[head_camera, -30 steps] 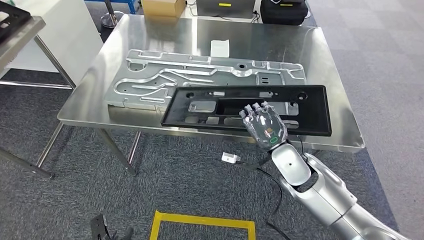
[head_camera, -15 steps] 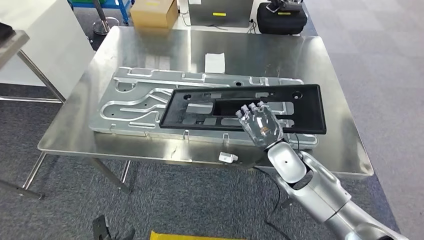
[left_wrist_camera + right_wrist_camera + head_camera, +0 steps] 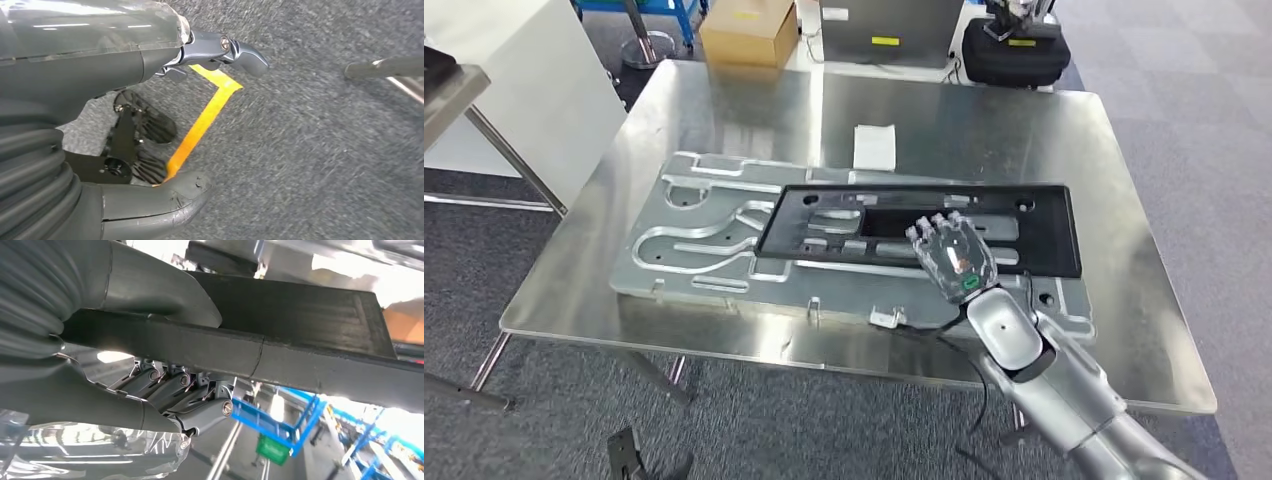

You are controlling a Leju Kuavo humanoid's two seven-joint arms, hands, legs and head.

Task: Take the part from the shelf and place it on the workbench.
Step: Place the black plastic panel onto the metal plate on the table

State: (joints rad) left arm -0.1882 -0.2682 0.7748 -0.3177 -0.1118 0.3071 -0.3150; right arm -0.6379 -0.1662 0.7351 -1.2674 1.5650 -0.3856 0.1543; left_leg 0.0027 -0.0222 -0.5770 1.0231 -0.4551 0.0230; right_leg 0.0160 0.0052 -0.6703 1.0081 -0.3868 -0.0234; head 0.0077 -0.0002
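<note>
The part is a long black plastic frame (image 3: 1024, 232) with cut-outs, held level above the steel workbench (image 3: 984, 120). My right hand (image 3: 952, 256) grips its near edge, fingers over the top and thumb underneath. In the right wrist view the black frame (image 3: 300, 340) runs between the thumb (image 3: 160, 290) and the fingers (image 3: 200, 410). The frame hangs over a large grey machined metal plate (image 3: 704, 240) lying on the workbench. My left hand (image 3: 125, 60) hangs by the floor with nothing in it, its fingers apart.
A white slip of paper (image 3: 874, 146) lies on the workbench beyond the plate. A cardboard box (image 3: 746, 32) and a black bag (image 3: 1014, 52) sit past the far edge. A small white connector (image 3: 884, 319) dangles on a cable near my right forearm. Yellow floor tape (image 3: 205, 120) is below.
The camera has moved closer to the workbench, so the whole scene has shifted. The black frame in my right hand now hangs further in over the metal plate.
</note>
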